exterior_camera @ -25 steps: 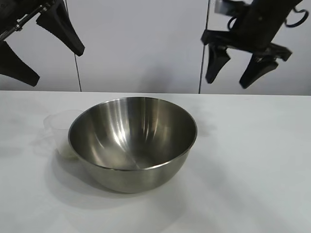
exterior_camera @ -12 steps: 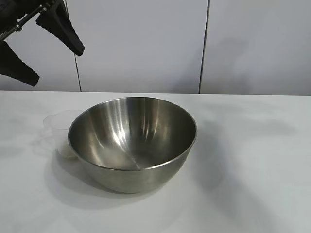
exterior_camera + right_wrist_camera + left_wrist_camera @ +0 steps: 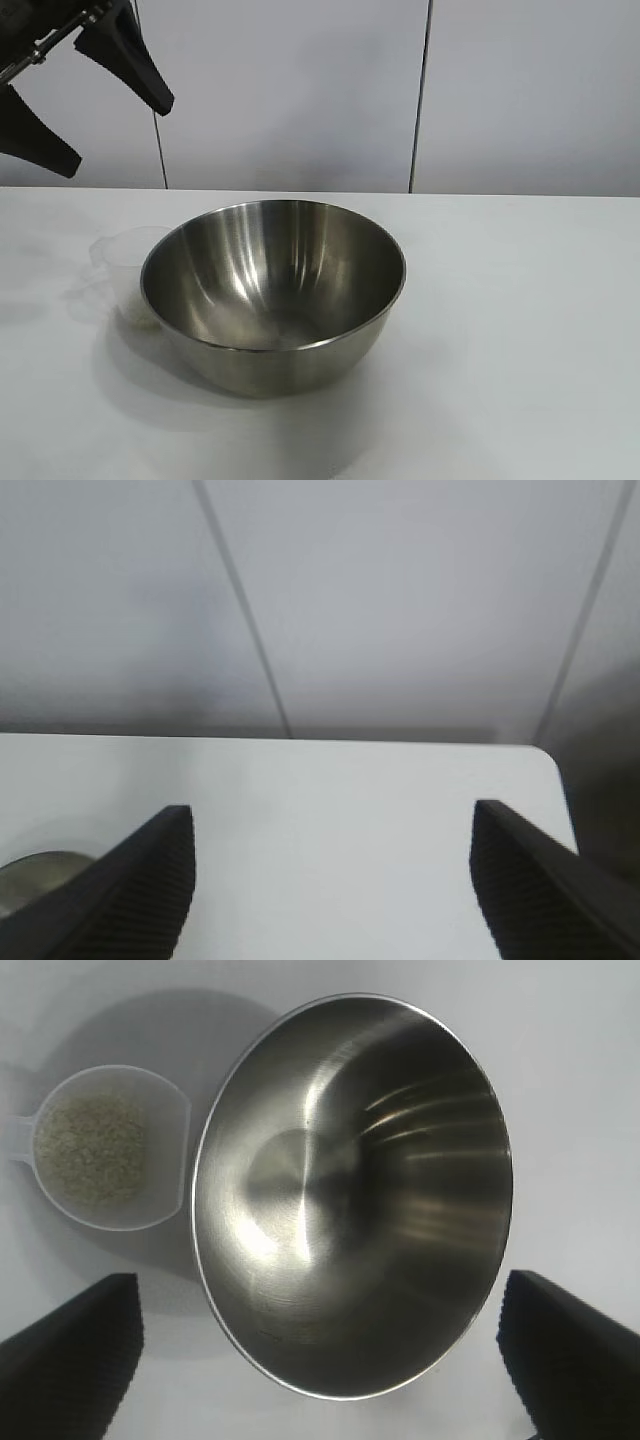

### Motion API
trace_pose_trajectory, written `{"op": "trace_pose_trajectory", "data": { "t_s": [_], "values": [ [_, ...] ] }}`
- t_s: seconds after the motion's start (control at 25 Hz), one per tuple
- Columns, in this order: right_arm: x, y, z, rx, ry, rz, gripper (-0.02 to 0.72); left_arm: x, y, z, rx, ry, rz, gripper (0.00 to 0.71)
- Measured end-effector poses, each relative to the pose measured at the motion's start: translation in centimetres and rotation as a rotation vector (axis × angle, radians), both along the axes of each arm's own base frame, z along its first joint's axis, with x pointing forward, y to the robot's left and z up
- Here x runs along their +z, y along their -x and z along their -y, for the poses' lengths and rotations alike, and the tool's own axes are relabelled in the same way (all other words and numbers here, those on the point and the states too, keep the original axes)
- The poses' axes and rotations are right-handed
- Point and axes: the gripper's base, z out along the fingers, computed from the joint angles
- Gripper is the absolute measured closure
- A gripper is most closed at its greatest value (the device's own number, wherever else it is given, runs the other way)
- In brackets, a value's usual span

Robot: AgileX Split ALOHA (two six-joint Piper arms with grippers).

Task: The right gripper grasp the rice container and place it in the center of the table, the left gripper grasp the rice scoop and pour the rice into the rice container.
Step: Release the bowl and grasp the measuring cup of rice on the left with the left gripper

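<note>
Rice container (image 3: 273, 295), one shiny steel mixing bowl with a thin rolled rim, stands upright near the middle of the white table (image 3: 520, 330), empty as far as its gleaming inside shows. Just beside it, on the side toward the left arm, sits the one rice scoop (image 3: 122, 262), a clear plastic cup; from the left wrist view its rim lies very close to the bowl's rim, though whether they touch I cannot tell. One small pale heap of rice (image 3: 92, 1153) lies in the cup's bottom.

Bare tabletop stretches wide on the bowl's other side and in front of it. The far table edge runs close behind the bowl, and in the right wrist view a rounded table corner (image 3: 545, 755) shows. Behind rises a pale panelled wall (image 3: 300, 90) with two dark vertical seams.

The left gripper (image 3: 85, 95) hangs high above the table's left part, its two black fingers spread wide, grasping nothing. The right gripper (image 3: 330, 880) is seen only by its own wrist camera, over bare table well away from the bowl, fingers apart and empty
</note>
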Motion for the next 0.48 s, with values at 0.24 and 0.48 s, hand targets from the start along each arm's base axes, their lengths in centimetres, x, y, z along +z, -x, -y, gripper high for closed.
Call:
{"op": "trace_pose_trajectory", "data": {
  "t_s": [0.24, 0.48],
  "values": [
    [0.9, 11.2, -1.7, 0.098, 0.057, 0.131, 0.198, 0.0, 0.0, 0.0, 0.000, 0.000, 0.000, 0.016],
    [-4.0, 17.1, -1.5, 0.042, 0.098, 0.169, 0.202, 0.0, 0.0, 0.0, 0.000, 0.000, 0.000, 0.016]
  ]
}}
